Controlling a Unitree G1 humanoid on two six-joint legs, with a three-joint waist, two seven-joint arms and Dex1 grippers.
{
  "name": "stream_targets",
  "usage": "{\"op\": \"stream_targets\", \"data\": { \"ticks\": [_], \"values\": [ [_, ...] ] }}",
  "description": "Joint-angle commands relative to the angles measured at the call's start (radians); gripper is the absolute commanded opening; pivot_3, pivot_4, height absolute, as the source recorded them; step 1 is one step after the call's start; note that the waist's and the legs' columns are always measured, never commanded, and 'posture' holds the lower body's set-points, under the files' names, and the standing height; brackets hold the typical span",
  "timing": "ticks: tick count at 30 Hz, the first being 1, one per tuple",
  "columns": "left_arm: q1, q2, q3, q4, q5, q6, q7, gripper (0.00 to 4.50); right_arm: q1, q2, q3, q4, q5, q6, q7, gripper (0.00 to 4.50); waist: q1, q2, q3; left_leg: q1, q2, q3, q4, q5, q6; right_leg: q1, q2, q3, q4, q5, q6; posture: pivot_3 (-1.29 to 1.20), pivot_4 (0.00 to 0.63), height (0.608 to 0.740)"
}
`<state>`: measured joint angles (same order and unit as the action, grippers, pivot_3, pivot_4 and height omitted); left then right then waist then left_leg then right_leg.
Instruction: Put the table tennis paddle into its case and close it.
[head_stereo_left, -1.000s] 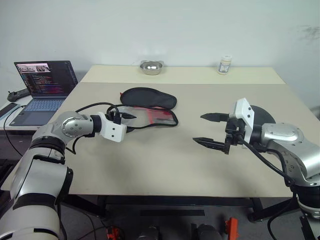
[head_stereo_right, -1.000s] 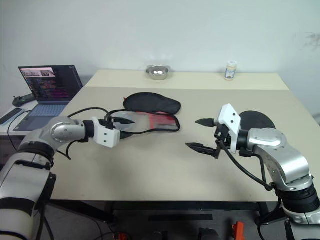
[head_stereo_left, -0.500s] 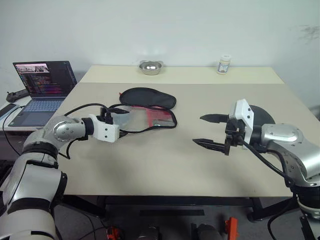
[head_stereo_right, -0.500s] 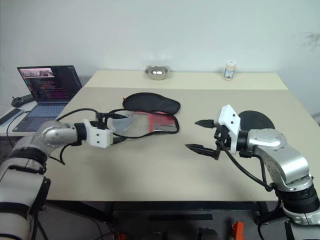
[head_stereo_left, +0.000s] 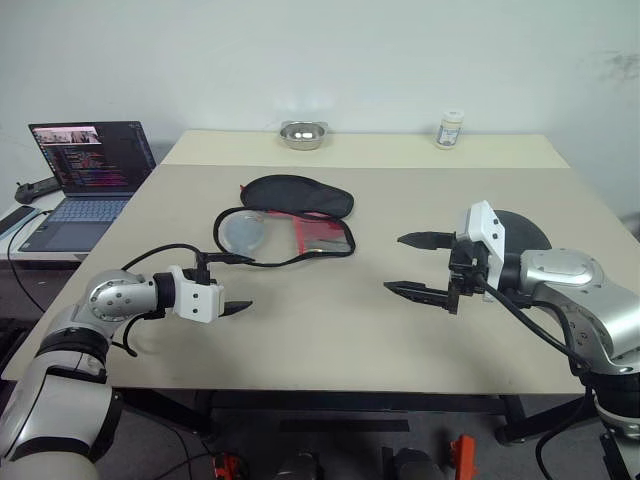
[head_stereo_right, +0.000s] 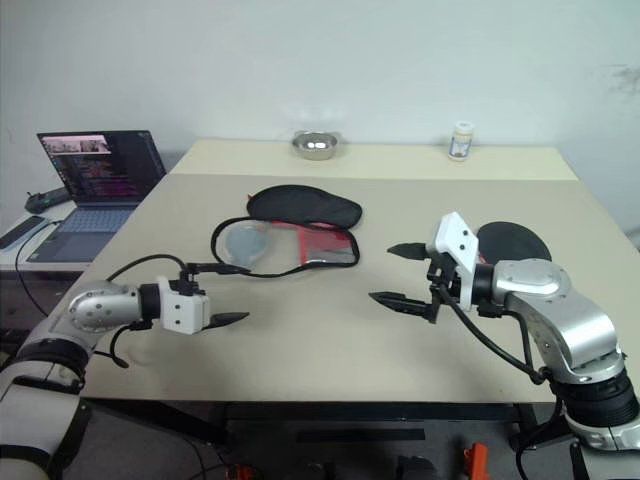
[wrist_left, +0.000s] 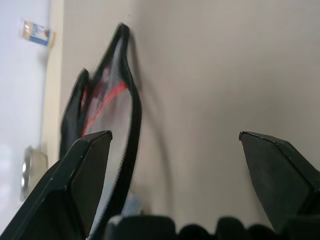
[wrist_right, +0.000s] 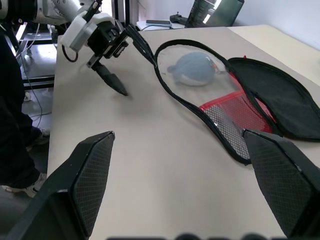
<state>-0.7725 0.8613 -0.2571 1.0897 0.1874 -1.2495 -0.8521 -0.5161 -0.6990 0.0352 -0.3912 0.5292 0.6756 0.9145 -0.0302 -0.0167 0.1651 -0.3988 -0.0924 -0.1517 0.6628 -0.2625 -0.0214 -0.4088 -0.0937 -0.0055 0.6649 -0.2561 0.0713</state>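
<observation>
Paddle case (head_stereo_left: 288, 222) is what you are looking at in the middle of the table (head_stereo_left: 330, 330): it is lying unzipped and spread flat, its black flap folded back on the far side and its clear and red-mesh inside facing up. Your left gripper (head_stereo_left: 232, 284) is hovering on the near left of the case, just apart from its zipper edge, with both black fingers spread about as wide as they go and nothing between them. Your right gripper (head_stereo_left: 420, 265) is hanging on the right of the case, well apart from it, also opened wide and gripping nothing, its fingers pointing toward the case. You are seeing the table tennis paddle (head_stereo_right: 520, 241) lying flat on the table further to the right of the case, black face up, partly hidden behind the right arm. Beyond the case, a small metal bowl (head_stereo_left: 303, 134) and a little bottle (head_stereo_left: 451, 129) are sitting along the table's far edge, and a laptop (head_stereo_left: 88, 170) is standing open off to the left of the case.
</observation>
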Motion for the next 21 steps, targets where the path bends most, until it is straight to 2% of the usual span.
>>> {"op": "stream_targets", "data": {
  "ticks": [1, 5, 8, 11, 18, 21],
  "values": [
    [0.013, -0.042, 0.042, -0.087, -0.091, 0.063, 0.009, 4.45, -0.003, -0.012, -0.007, -0.037, 0.002, -0.008, -0.001, 4.5, 0.002, 0.0, 0.0, 0.0, 0.0, 0.0, 0.0, 0.0, 0.0, 0.0, 0.0, 0.0, 0.0, 0.0, 0.0, 0.0, 0.15, 0.74],
    [0.078, -0.099, 0.085, -0.199, -0.213, 0.236, -0.018, 4.45, -0.001, -0.01, -0.01, -0.038, -0.001, -0.011, -0.01, 4.5, -0.002, 0.0, 0.0, 0.0, 0.0, 0.0, 0.0, 0.0, 0.0, 0.0, 0.0, 0.0, 0.0, 0.0, 0.0, 0.0, 0.15, 0.74],
    [0.195, -0.163, 0.122, -0.434, -0.355, 0.503, -0.017, 4.45, 0.001, -0.002, -0.002, -0.033, -0.017, -0.019, -0.028, 4.5, -0.008, 0.001, 0.0, 0.0, 0.0, 0.001, 0.0, 0.0, 0.0, 0.0, 0.0, 0.001, 0.001, 0.0, 0.0, 0.0, 0.15, 0.74],
    [0.254, -0.181, 0.157, -0.598, -0.408, 0.681, -0.002, 4.45, -0.01, 0.012, 0.028, -0.002, -0.071, -0.046, -0.059, 4.5, -0.009, 0.001, 0.0, 0.0, 0.0, 0.001, 0.0, 0.0, 0.0, -0.001, 0.0, 0.002, 0.0, 0.0, 0.0, 0.0, 0.15, 0.74],
    [0.234, -0.142, 0.258, -0.79, -0.547, 1.06, -0.041, 4.45, -0.053, 0.099, 0.14, 0.108, -0.221, -0.137, -0.125, 4.5, -0.009, 0.0, -0.001, 0.003, 0.001, 0.001, 0.0, 0.0, -0.001, 0.0, 0.001, 0.003, 0.002, 0.001, -0.001, 0.0, 0.15, 0.74],
    [0.186, -0.085, 0.329, -0.84, -0.694, 1.328, -0.106, 4.45, -0.069, 0.171, 0.188, 0.172, -0.268, -0.166, -0.155, 4.5, -0.012, 0.0, 0.0, 0.003, 0.002, 0.001, 0.0, 0.001, -0.001, 0.0, 0.002, 0.003, 0.002, 0.001, -0.001, 0.0, 0.15, 0.74]
  ]
}}
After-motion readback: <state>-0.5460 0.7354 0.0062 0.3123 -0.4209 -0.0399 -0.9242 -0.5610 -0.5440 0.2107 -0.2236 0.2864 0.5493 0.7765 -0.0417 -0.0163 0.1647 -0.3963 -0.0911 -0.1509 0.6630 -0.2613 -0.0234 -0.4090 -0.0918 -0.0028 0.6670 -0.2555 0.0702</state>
